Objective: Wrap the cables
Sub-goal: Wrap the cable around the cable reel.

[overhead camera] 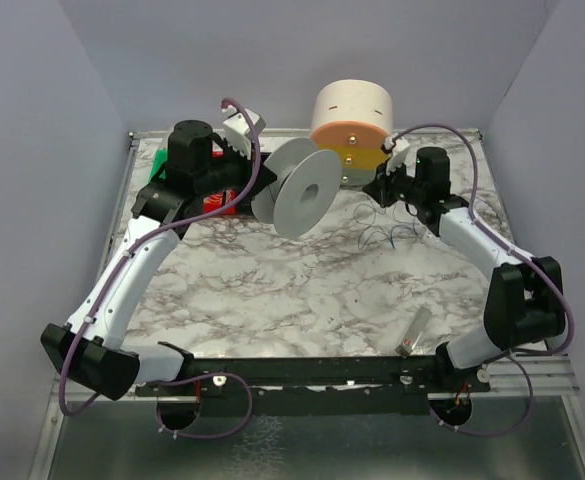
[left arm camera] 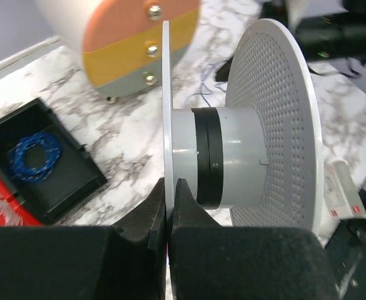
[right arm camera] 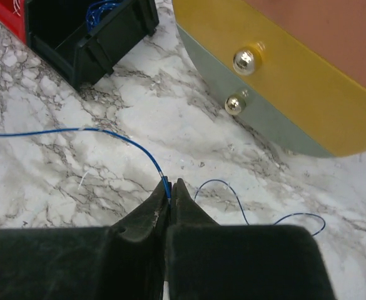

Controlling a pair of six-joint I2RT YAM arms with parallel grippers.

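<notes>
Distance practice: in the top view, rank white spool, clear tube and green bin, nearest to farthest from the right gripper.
1. white spool, just left of the right gripper
2. clear tube, near edge
3. green bin, far left

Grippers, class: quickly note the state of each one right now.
Left gripper: closed on the white spool flange.
Right gripper: closed on the thin cable.
</notes>
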